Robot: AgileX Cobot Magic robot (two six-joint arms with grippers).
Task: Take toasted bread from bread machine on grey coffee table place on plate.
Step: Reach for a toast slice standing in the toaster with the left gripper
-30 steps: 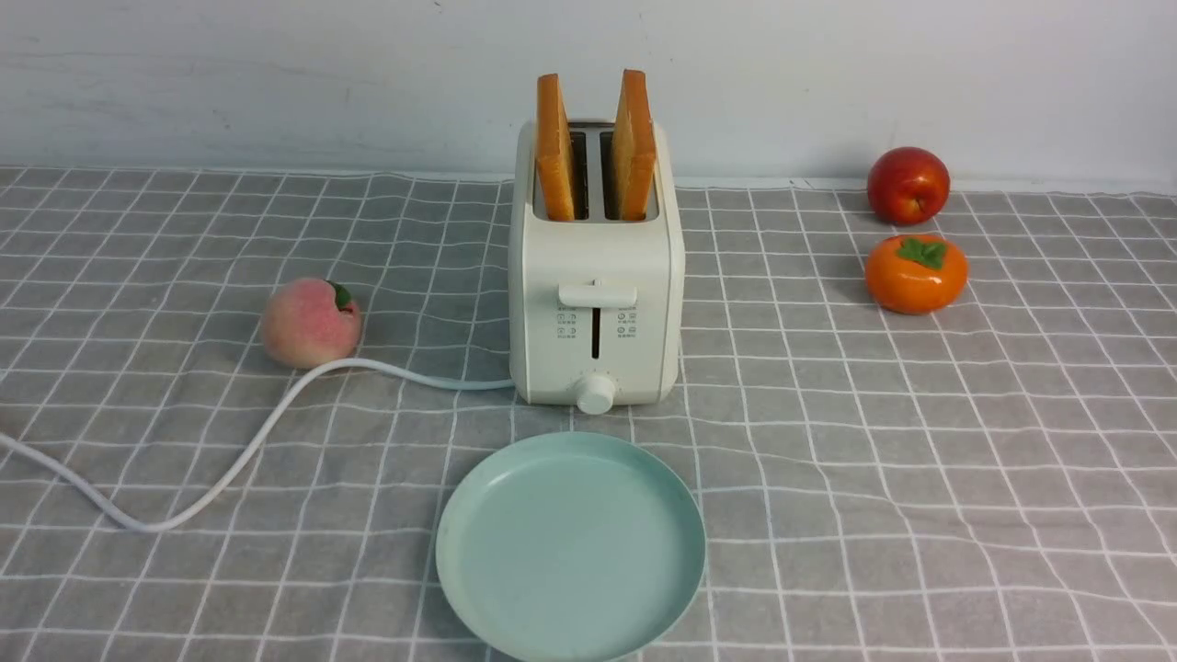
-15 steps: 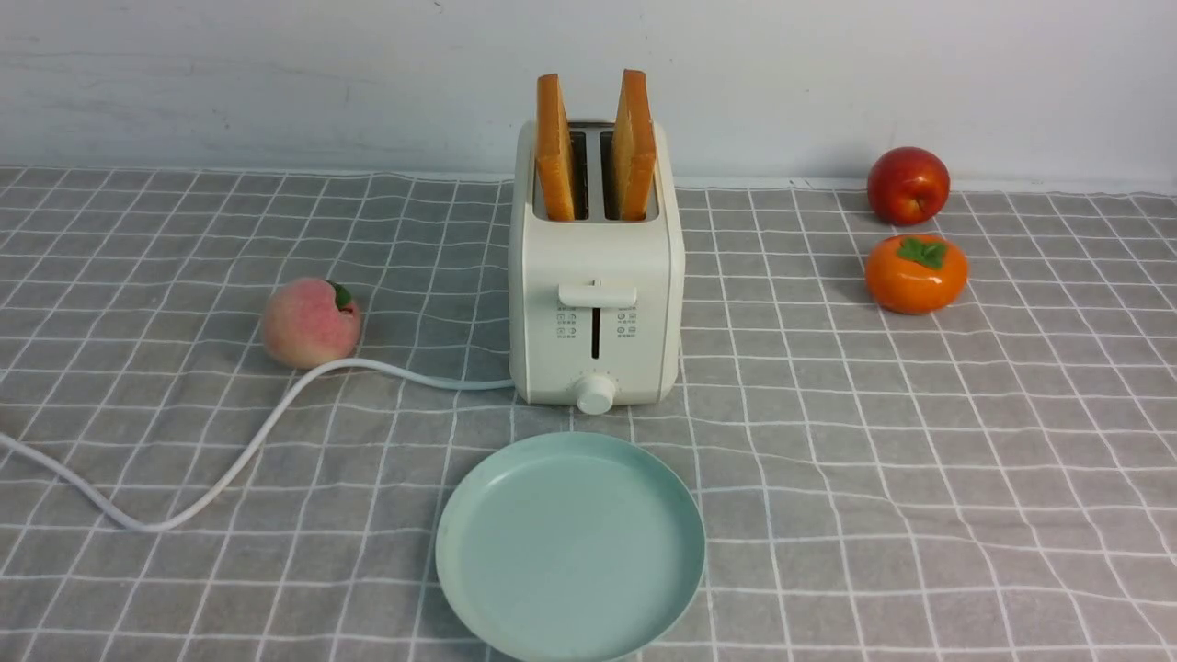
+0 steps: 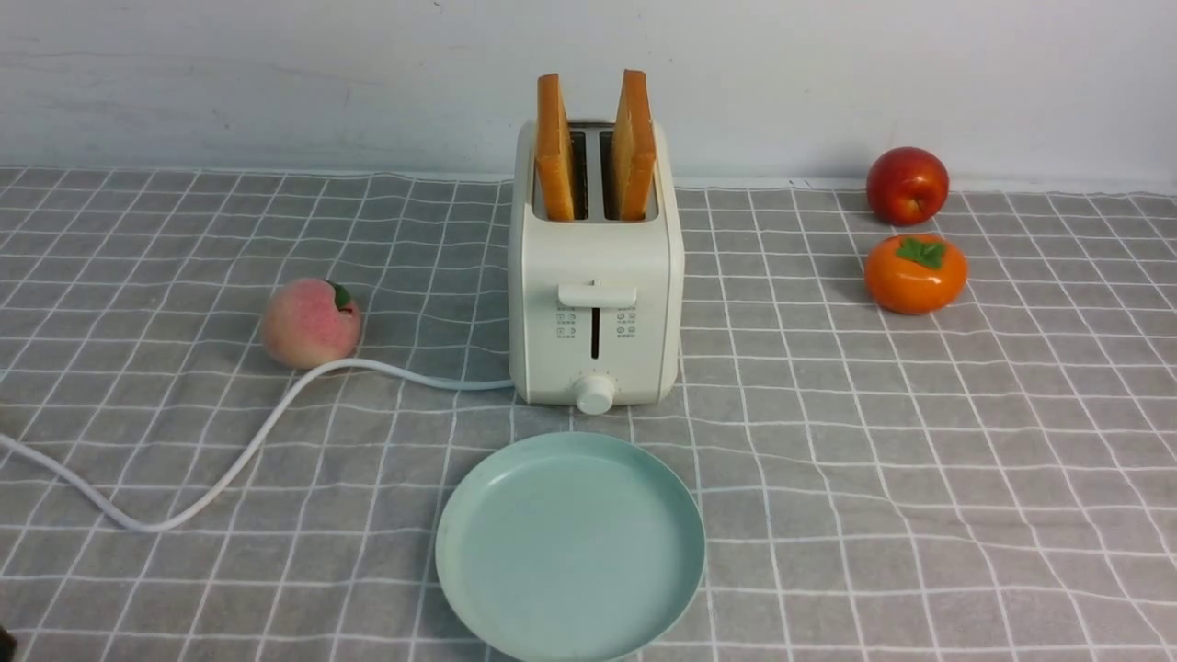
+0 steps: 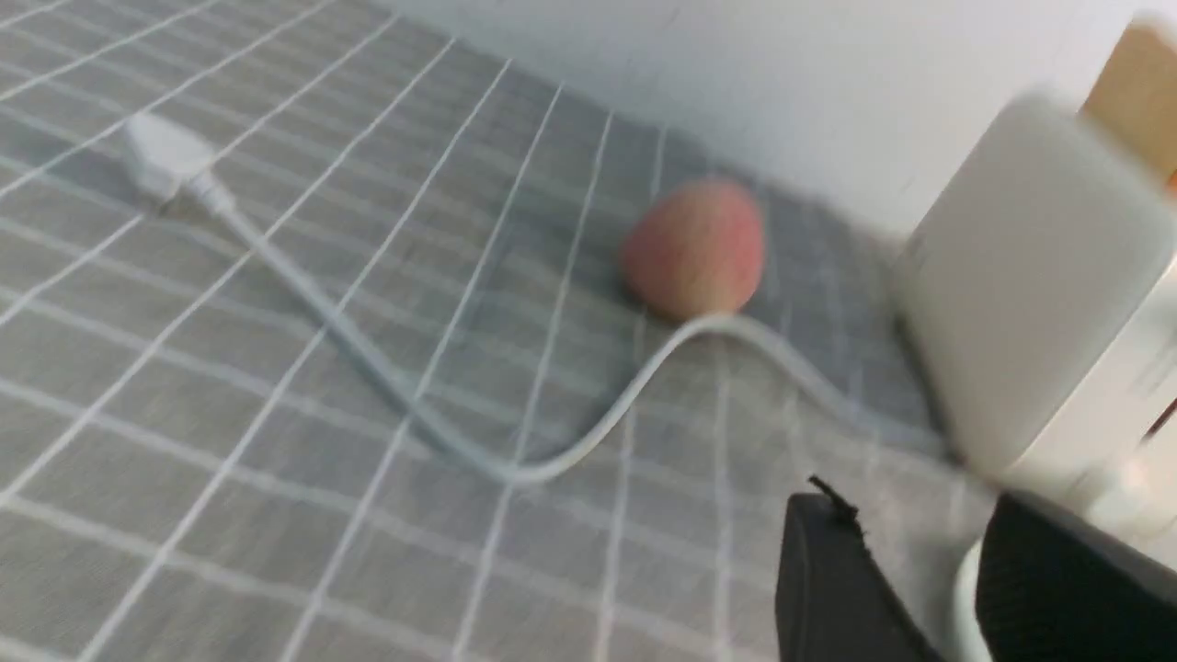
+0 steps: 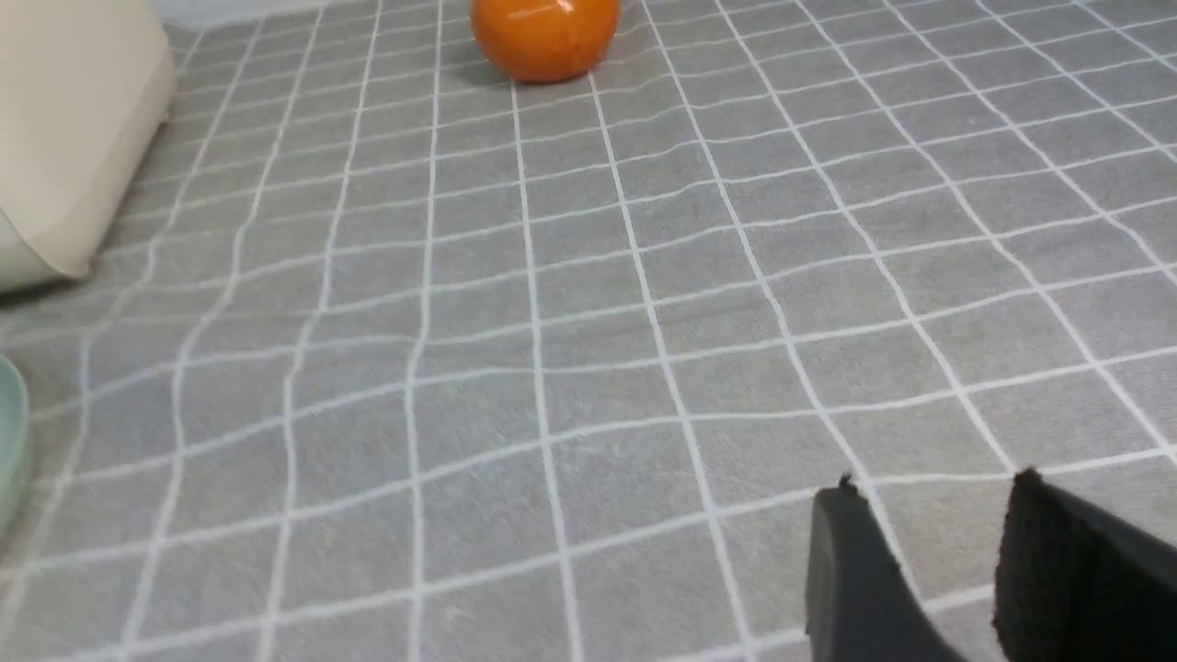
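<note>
Two slices of toasted bread (image 3: 554, 147) (image 3: 634, 142) stand upright in the slots of the cream-white bread machine (image 3: 596, 276) on the grey coffee table (image 3: 919, 441). The mint-green plate (image 3: 570, 547) lies bare in front of the bread machine. My left gripper (image 4: 910, 515) is open and empty, well above the cloth. The bread machine (image 4: 1030, 276) and a corner of toast (image 4: 1136, 92) show blurred beyond it. My right gripper (image 5: 929, 487) is open and empty above bare cloth. The bread machine (image 5: 74, 129) and the plate's rim (image 5: 9, 441) show far from it. Only a tip of my left gripper shows in the front view.
A peach (image 3: 311, 324) sits left of the bread machine, touching its white cord (image 3: 230, 460), which snakes off to the left. A red apple (image 3: 908, 185) and an orange persimmon (image 3: 916, 273) stand at the back right. The wall runs behind the table.
A small dark sliver has appeared at the bottom left corner of the front view. The toast, bread machine and plate have not moved.
</note>
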